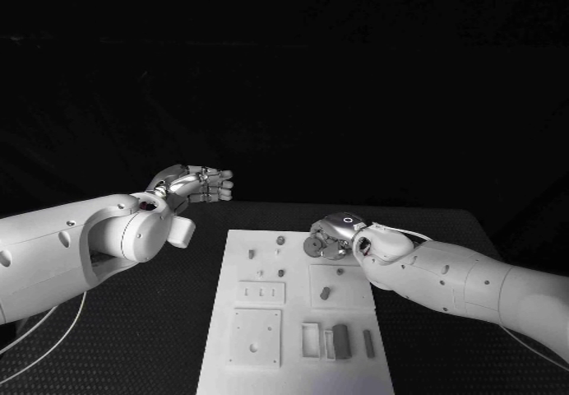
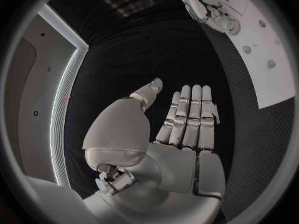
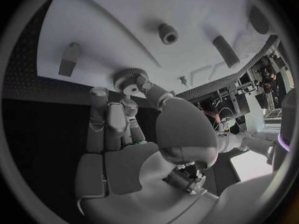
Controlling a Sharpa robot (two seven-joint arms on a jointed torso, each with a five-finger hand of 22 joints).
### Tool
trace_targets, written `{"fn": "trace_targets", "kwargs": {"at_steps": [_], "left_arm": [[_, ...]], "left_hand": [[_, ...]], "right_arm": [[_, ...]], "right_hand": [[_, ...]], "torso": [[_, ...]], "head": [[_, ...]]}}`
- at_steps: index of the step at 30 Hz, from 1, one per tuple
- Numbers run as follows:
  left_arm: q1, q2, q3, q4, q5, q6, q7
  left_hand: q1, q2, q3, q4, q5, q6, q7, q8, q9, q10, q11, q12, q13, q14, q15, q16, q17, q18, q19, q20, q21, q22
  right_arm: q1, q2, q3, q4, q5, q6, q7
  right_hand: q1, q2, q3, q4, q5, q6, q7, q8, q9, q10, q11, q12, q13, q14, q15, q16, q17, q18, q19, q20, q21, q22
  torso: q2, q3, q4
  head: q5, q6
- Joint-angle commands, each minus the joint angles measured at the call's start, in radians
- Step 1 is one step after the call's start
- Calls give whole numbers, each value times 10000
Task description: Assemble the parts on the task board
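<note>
The white task board lies in the middle of the black table. My right hand is over the board's far right part and pinches a small grey gear between thumb and fingers. In the right wrist view the gear is right at the board, in the grip of that hand; whether the gear touches the board I cannot tell. My left hand is raised off the board to its far left. In the left wrist view this hand has straight fingers and holds nothing.
Several grey parts lie on the board: a long block and a thin bar near the front right, a small piece mid-board, pegs at the far end. The right wrist view shows a peg near the gear.
</note>
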Motion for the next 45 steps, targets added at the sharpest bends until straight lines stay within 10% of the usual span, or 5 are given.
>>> {"fn": "trace_targets", "kwargs": {"at_steps": [1,23,45], "left_arm": [[12,8,6,17,-32,105,90],[13,-33,7,76,-34,71,94],[14,199,9,19,-37,105,109]], "left_hand": [[-99,-36,8,-79,57,-12,90,-43,-12,36,5,-44,12,6,49,-42,10,-75,9,54,-53,13],[-116,-39,36,-120,57,-6,83,-39,-9,39,3,-42,17,10,48,-50,20,-73,7,54,-52,20],[-138,-45,66,-165,57,-2,74,-37,-6,40,2,-41,22,13,47,-59,31,-74,6,55,-51,27]], "right_arm": [[0,-36,-48,166,-428,11,-416],[321,68,-44,1540,-1344,-463,-1279],[304,1072,-125,936,-1560,-540,-1471]], "right_hand": [[-70,37,-58,-10,49,1334,-24,-21,224,1,-106,24,-10,-12,-90,66,-1,622,65,16,40,154],[-206,-107,-81,7,50,1395,-60,-18,237,52,-143,-3,-53,29,-129,87,78,622,115,-9,41,145],[-239,-139,-45,27,50,1363,-58,-56,228,95,-146,-27,-88,49,-135,98,118,622,151,-28,34,135]], "torso": [[4,-3,4],[3,5,-2],[24,4,94]], "head": [[5,24],[120,131],[145,169]]}}
